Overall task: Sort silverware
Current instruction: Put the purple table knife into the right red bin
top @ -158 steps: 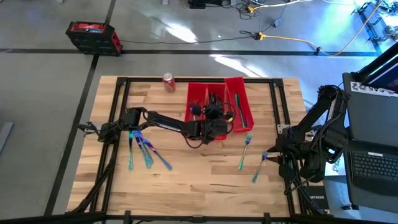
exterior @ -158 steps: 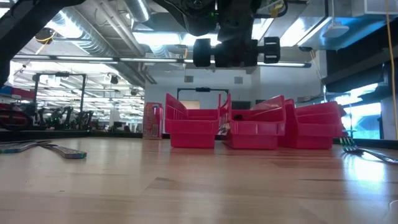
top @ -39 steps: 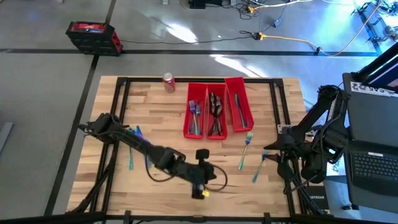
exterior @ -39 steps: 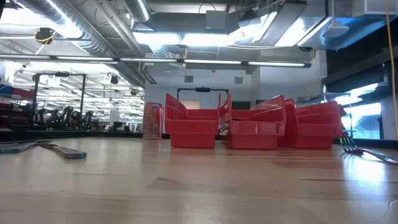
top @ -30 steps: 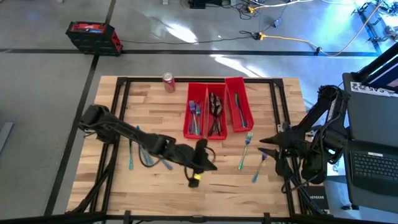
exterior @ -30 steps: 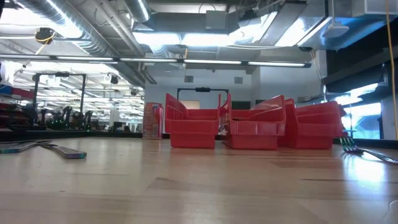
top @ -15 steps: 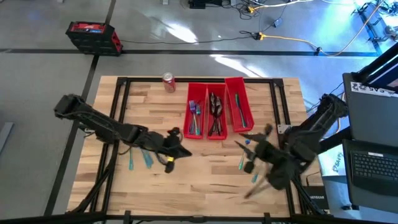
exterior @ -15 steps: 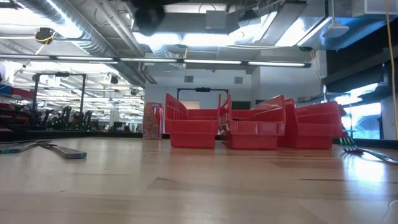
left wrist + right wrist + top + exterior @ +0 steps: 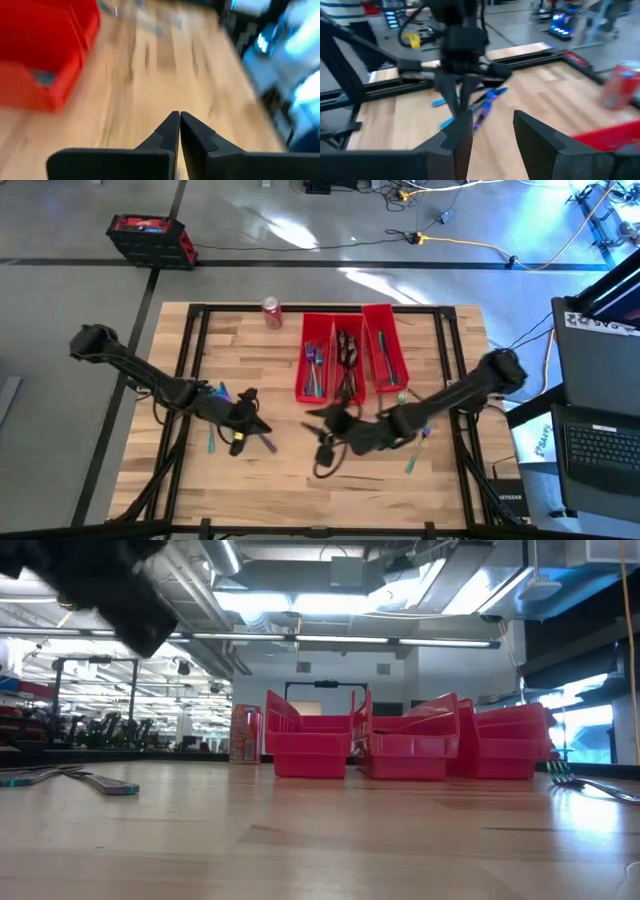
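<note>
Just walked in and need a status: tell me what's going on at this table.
Two robot arms are sorting silverware into three red bins. Neither holds anything right now. The left hand is shut, over the loose pieces on the table's left side. The right hand has its fingers apart, mid-table. More forks lie right of the bins.

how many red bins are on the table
3, side by side at the table's far middle: left bin, middle bin, right bin. All hold silverware. None looks hidden.
</note>
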`<action>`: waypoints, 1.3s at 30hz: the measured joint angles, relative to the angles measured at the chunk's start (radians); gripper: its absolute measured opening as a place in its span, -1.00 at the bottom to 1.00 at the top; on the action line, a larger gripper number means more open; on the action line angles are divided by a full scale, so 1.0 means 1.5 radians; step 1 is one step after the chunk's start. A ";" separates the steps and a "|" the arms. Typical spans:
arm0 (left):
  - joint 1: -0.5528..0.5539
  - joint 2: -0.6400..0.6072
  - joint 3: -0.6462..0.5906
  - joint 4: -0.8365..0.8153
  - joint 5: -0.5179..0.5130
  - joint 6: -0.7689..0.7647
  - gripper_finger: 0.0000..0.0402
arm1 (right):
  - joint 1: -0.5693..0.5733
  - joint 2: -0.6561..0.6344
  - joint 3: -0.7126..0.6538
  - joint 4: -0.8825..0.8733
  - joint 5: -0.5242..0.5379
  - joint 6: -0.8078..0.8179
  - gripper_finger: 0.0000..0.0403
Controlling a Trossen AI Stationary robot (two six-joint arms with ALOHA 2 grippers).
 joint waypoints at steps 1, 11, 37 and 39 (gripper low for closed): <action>-0.001 0.001 -0.002 -0.025 -0.003 0.018 -1.00 | -0.007 0.018 0.000 0.033 -0.028 -0.001 -0.37; 0.000 0.009 -0.006 -0.141 -0.029 -0.083 -1.00 | -0.048 0.185 0.082 0.094 -0.173 -0.045 -0.37; -0.055 0.179 -0.005 -0.030 -0.043 0.034 -1.00 | -0.060 0.220 0.115 0.018 -0.222 -0.050 -0.37; -0.057 0.179 -0.005 -0.033 -0.045 0.037 -1.00 | -0.063 0.220 0.115 0.015 -0.222 -0.050 -0.37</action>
